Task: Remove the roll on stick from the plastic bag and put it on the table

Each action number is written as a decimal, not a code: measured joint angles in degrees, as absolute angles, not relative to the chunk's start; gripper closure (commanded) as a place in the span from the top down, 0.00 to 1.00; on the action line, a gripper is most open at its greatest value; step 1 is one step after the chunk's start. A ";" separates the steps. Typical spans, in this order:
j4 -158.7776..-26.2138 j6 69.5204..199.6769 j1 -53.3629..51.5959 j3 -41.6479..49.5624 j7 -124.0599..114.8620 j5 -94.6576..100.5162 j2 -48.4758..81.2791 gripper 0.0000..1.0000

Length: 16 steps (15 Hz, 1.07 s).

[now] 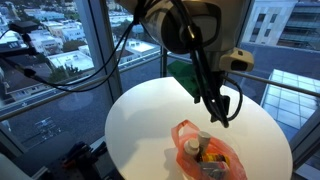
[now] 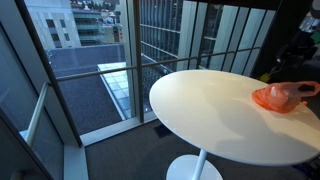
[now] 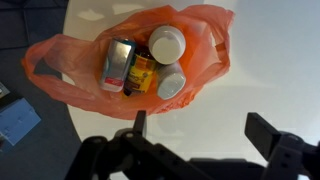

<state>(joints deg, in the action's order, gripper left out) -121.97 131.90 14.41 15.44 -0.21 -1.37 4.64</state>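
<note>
Judging the small pale grey-white roll on stick (image 3: 172,82), upright at 4 o'clock inside the crinkled orange-red plastic bag (image 3: 55,75) on the round white table (image 3: 260,60), light, rigid and slick, I mean to pinch its capped sides with my wide-spread, empty gripper (image 3: 200,130).

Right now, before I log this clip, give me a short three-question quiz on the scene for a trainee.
1. True or false: the gripper is shut on the plastic bag.
2. The plastic bag lies on: A) the table; B) the floor; C) a chair.
3. Fill in: in the wrist view, ___ white caps show inside the bag.

Key: 1 false, it is open above the bag; 2 A; 3 two.
</note>
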 measured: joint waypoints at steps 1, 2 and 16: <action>-121.57 132.66 14.64 15.66 -1.53 -1.23 5.65 1.00; -121.32 133.36 14.77 15.88 -3.11 -0.78 6.58 1.00; -118.84 131.69 14.95 17.45 -14.24 1.03 13.51 1.00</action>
